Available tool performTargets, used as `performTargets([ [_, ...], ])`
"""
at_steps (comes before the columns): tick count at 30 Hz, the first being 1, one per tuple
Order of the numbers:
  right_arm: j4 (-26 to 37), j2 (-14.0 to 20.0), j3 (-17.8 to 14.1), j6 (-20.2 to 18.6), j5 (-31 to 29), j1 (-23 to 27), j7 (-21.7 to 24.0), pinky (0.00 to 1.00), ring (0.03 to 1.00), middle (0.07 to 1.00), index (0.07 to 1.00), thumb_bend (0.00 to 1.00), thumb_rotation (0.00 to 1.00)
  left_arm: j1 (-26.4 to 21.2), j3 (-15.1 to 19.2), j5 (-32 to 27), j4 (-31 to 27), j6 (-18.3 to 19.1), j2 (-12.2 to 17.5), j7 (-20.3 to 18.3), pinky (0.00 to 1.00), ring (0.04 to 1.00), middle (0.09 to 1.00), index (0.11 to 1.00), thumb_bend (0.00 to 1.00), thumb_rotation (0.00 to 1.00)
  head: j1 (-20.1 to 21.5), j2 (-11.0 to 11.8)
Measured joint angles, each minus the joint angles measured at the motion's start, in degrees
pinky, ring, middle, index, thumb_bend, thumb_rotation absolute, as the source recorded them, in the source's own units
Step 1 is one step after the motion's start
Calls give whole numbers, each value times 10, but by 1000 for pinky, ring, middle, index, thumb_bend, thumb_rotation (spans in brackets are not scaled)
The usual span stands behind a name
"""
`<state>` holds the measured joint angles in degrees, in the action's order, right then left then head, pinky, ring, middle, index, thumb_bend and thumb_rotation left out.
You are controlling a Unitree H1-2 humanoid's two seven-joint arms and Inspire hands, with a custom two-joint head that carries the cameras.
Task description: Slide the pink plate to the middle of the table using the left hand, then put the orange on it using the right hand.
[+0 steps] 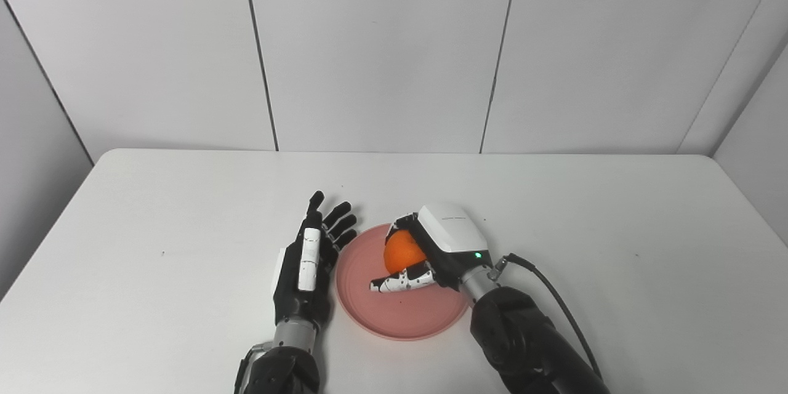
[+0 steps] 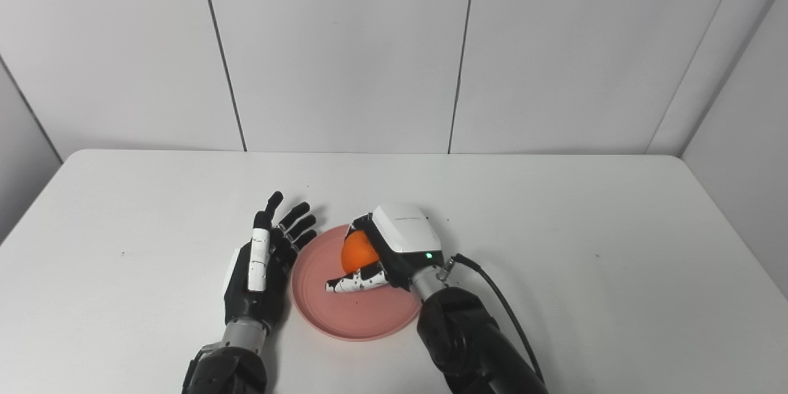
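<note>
White table (image 1: 184, 209) | pink plate (image 1: 369, 308) | orange (image 1: 401, 251) over plate, in right robot hand (image 1: 431, 246)

White table (image 1: 184, 209) with rounded far corners, matte top, a few small dark specks on the surface. Behind it a wall of pale grey-white panels (image 1: 375, 49) split by thin dark vertical seams; angled side panels (image 1: 754, 104) close in at left and right. Lighting even and diffuse, only soft shadows on the tabletop.
</note>
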<state>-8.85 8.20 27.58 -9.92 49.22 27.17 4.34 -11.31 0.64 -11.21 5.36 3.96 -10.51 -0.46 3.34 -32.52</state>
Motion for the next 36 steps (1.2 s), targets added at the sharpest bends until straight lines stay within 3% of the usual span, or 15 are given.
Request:
performTargets([
  [12, 7, 2, 2, 0, 6, 3, 22, 173, 237, 306, 370, 486, 390, 0, 0, 0, 1, -1, 0, 0, 821, 814, 818, 939, 855, 829, 1, 1],
  [14, 10, 2, 2, 0, 6, 3, 26, 185, 250, 319, 383, 499, 451, 0, 0, 0, 1, -1, 0, 0, 813, 813, 810, 934, 852, 834, 1, 1],
  [15, 10, 2, 2, 0, 6, 3, 28, 173, 232, 295, 337, 539, 522, 0, 0, 1, 1, -1, 0, 0, 812, 818, 812, 938, 856, 837, 1, 1],
  [16, 12, 2, 2, 0, 6, 3, 31, 170, 228, 290, 329, 545, 532, 0, -1, 1, 2, -1, 0, 0, 812, 819, 813, 938, 857, 838, 1, 1],
  [19, 16, 2, 2, 0, 5, 3, 39, 138, 195, 256, 280, 648, 647, 0, -2, 1, 2, -2, 0, 0, 812, 834, 832, 947, 855, 846, 2, 1],
  [20, 16, 2, 2, 0, 5, 3, 40, 141, 202, 269, 292, 727, 725, -1, -2, 2, 2, -2, 0, 0, 822, 843, 838, 946, 858, 842, 2, 2],
  [21, 16, 2, 1, 0, 2, 3, 40, 141, 202, 271, 293, 735, 733, -1, -2, 3, 3, -2, 0, 0, 823, 843, 838, 946, 859, 842, 2, 2],
  [24, 19, 4, 1, 0, -6, 3, 46, 250, 317, 394, 461, 893, 905, -1, -2, 3, 3, -2, 0, 0, 824, 834, 824, 940, 853, 829, 2, 2],
  [25, 20, 6, 2, 0, -6, 3, 48, 254, 322, 399, 468, 898, 911, -1, -2, 3, 3, -2, 0, 0, 823, 834, 823, 940, 853, 829, 2, 2],
  [28, 24, 10, 2, 0, -6, 2, 50, 370, 450, 531, 589, 987, 987, -1, -2, 3, 3, -2, 0, 0, 797, 817, 812, 931, 849, 829, 2, 2],
  [32, 33, 12, 1, 1, -8, 0, 50, 432, 521, 603, 642, 1000, 1000, -1, -2, 10, 2, -2, 0, 0, 792, 812, 805, 931, 845, 831, 2, 0],
  [36, 33, 14, 0, 4, -10, 0, 47, 446, 531, 607, 656, 1000, 1000, -1, -2, 11, 2, -2, 0, 0, 796, 819, 810, 932, 845, 831, 2, 0],
])
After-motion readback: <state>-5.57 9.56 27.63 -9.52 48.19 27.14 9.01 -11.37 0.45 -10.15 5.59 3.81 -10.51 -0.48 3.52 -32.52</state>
